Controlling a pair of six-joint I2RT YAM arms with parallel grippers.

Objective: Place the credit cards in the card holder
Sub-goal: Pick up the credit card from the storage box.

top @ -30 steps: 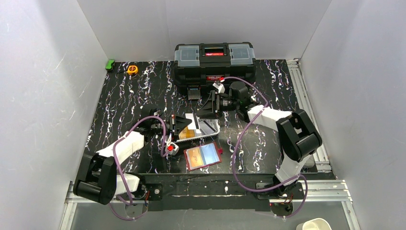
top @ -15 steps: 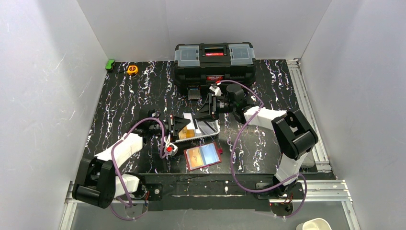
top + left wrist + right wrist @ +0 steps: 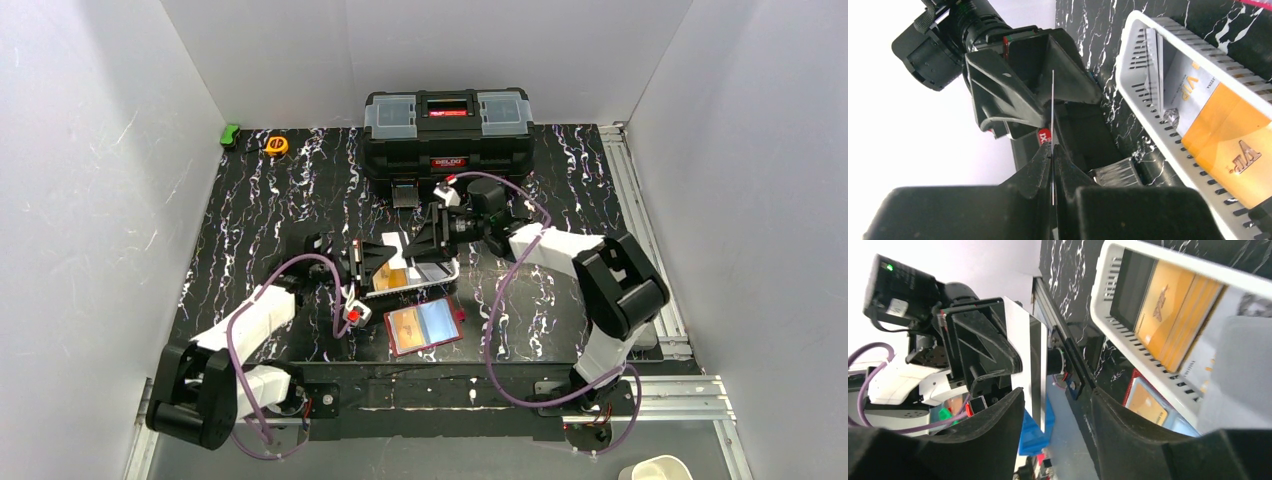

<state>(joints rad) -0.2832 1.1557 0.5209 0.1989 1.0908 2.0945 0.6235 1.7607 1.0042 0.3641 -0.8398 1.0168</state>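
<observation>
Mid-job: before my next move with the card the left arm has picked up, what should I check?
1. Left pincer grip on the held card: ok, pinched edge-on between its fingers.
2. Right pincer open to receive: ok, jaws apart and facing the card.
3. Right pincer clear of the card: cannot tell, depth is unclear.
4. Card holder lying open and flat: ok, orange and light blue show inside.
5. Free slot in it: cannot tell.
6. White basket emptied: not ok, orange cards lie in it.
</observation>
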